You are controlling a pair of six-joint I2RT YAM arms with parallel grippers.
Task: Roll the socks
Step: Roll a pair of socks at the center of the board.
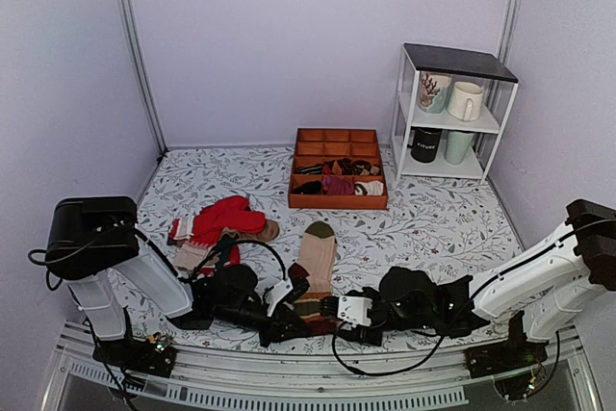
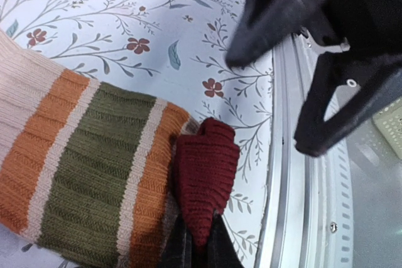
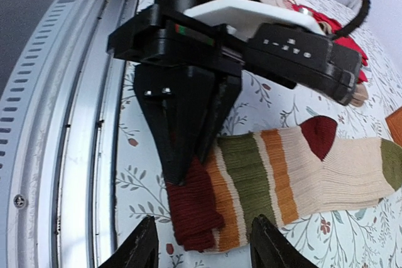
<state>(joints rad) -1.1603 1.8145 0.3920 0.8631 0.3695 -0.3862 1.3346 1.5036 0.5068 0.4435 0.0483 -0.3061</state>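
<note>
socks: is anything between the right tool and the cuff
Nothing visible. The right tool is open right at the maroon cuff of the socks, which the left tool pinches.

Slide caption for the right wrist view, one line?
Left pincer pinches the maroon cuff of the striped socks on the floral tablecloth; right pincer open, poised before the cuff.

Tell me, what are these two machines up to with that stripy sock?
Two robot arms are setting up to roll a long striped sock pair lying on the flowered table. The left gripper pinches the dark maroon cuff at the near end. The right gripper hovers open just beside that cuff, holding nothing. The sock pair lies stretched out, not yet rolled.
</note>
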